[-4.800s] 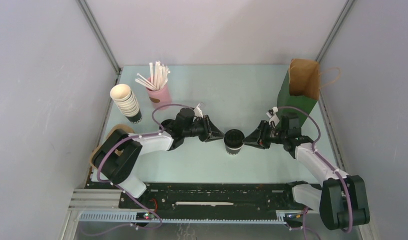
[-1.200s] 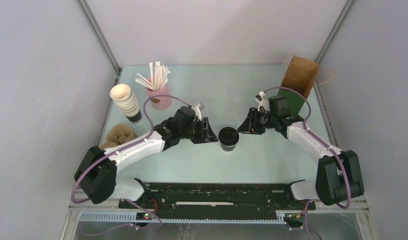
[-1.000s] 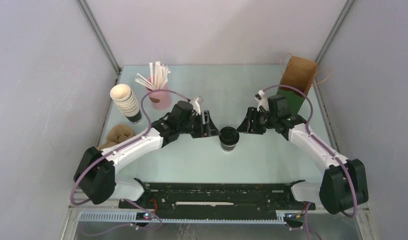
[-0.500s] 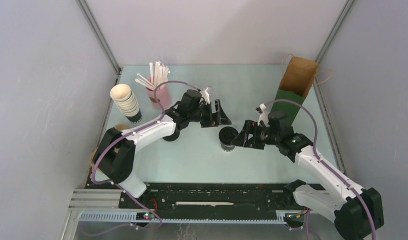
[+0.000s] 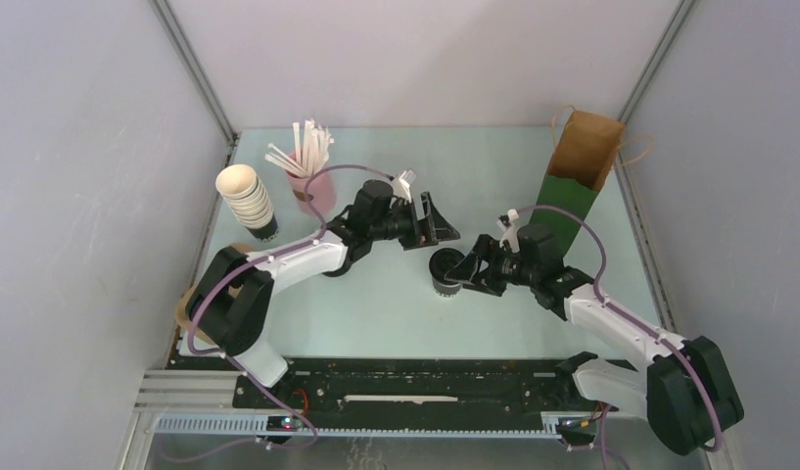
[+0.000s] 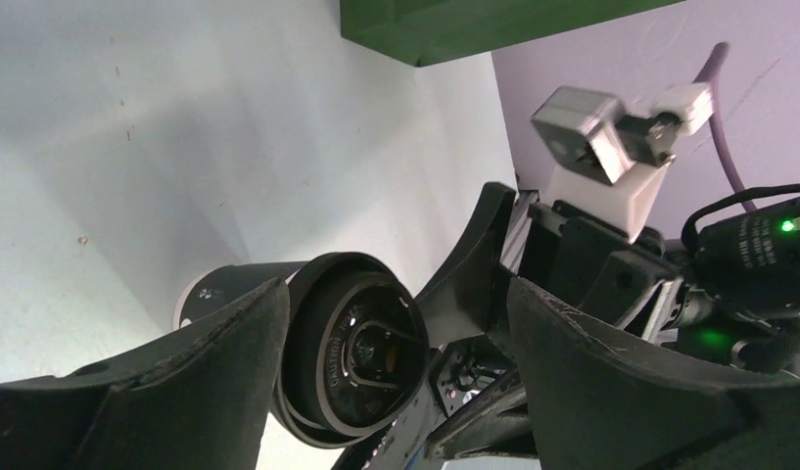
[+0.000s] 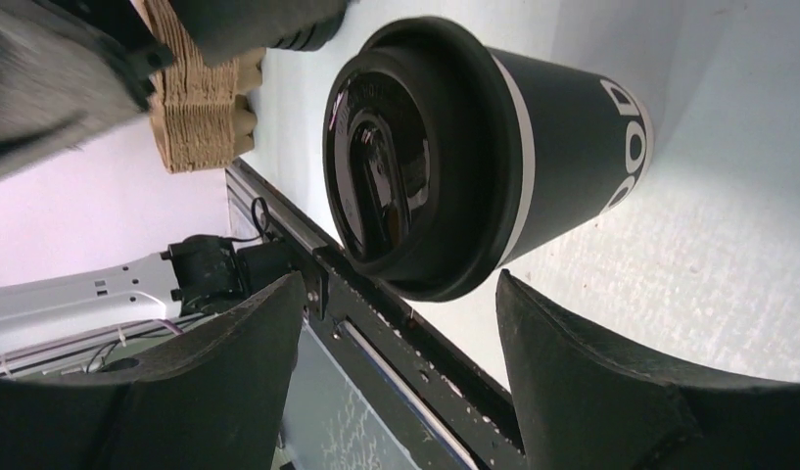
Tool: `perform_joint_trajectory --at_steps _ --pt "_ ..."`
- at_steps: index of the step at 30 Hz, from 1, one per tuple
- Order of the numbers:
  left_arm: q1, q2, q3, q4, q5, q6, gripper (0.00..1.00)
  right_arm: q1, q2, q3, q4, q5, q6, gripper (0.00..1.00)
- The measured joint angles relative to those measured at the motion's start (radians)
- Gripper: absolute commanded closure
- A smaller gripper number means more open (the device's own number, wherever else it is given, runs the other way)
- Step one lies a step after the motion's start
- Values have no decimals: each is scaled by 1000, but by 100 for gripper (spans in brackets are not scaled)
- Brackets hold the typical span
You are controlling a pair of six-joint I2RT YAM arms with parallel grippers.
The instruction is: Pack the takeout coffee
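Note:
The takeout coffee (image 5: 443,270), a small dark paper cup with a black lid, stands upright on the table near the middle. My right gripper (image 5: 462,270) is open just to its right, fingertips level with the cup. In the right wrist view the coffee (image 7: 474,157) lies just ahead of the spread right gripper (image 7: 400,362), its lid rim at the fingertips. My left gripper (image 5: 439,221) is open, behind and above the cup and apart from it. The left wrist view shows the cup's lid (image 6: 349,357) past the left gripper (image 6: 396,387). The paper bag (image 5: 578,168) stands open at the back right.
A stack of lidless cups (image 5: 247,202) and a pink cup of straws (image 5: 313,174) stand at the back left. Brown cardboard carriers (image 7: 195,117) lie at the left edge. The bag's green base (image 6: 474,24) shows at the top of the left wrist view.
Both grippers flanked the cup a second ago. The left one has opened and pulled back and up, away from it. The right one has opened and swung nearer, beside the cup.

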Motion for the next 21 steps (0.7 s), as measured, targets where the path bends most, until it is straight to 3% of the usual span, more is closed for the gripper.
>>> perform_joint_trajectory --at_steps 13,21 --pt "-3 -7 -92 101 -2 -63 14 -85 62 0 92 -81 -2 21" --pt "-11 -63 -145 58 -24 -59 10 -165 116 21 84 -132 -41 21"
